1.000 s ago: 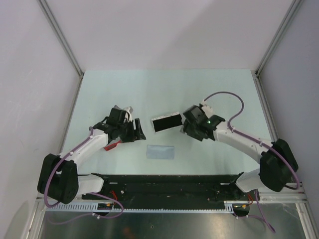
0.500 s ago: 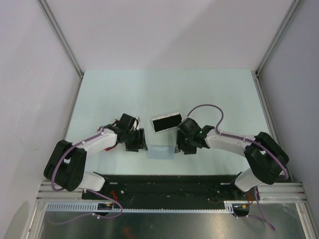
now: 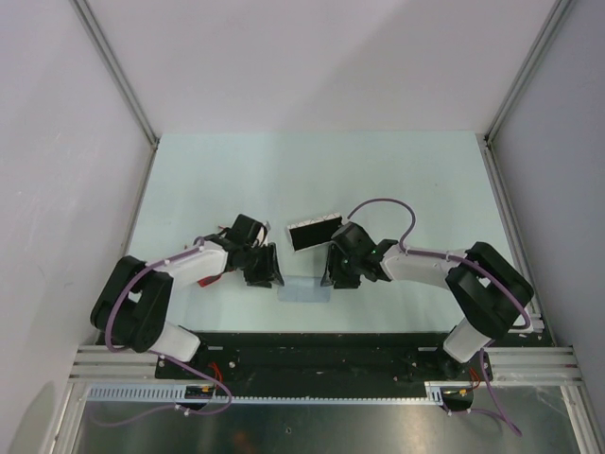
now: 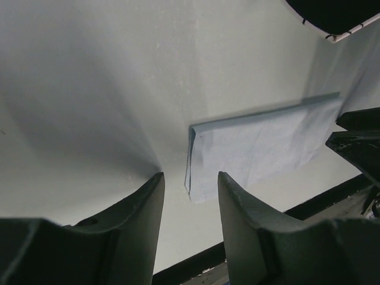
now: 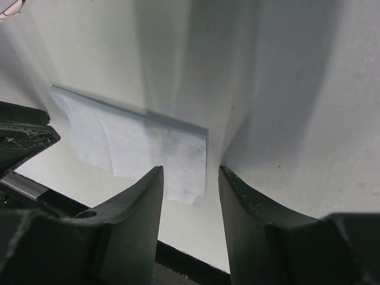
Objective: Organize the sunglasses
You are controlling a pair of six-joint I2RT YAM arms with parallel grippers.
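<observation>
Of the sunglasses [image 3: 210, 279] only a red sliver shows, beside the left arm's forearm; the rest is hidden. The flat light-blue cloth [image 3: 304, 288] lies near the table's front edge. My left gripper [image 3: 269, 277] is low at its left end and open, the cloth's [image 4: 261, 148] near-left corner lying in the gap ahead of the left gripper's [image 4: 190, 177] fingertips. My right gripper [image 3: 333, 276] is low at the right end and open, its [image 5: 191, 171] fingertips straddling the cloth's [image 5: 136, 142] near-right corner. Neither holds anything.
The white case [image 3: 317, 233] lies open, dark inside, just behind the cloth between the two arms. The black base rail [image 3: 312, 345] runs along the near edge, close to both grippers. Walls enclose the table on three sides.
Both arms have swung toward the near edge and inward, down to the cloth's two ends. Both pairs of jaws have narrowed.
</observation>
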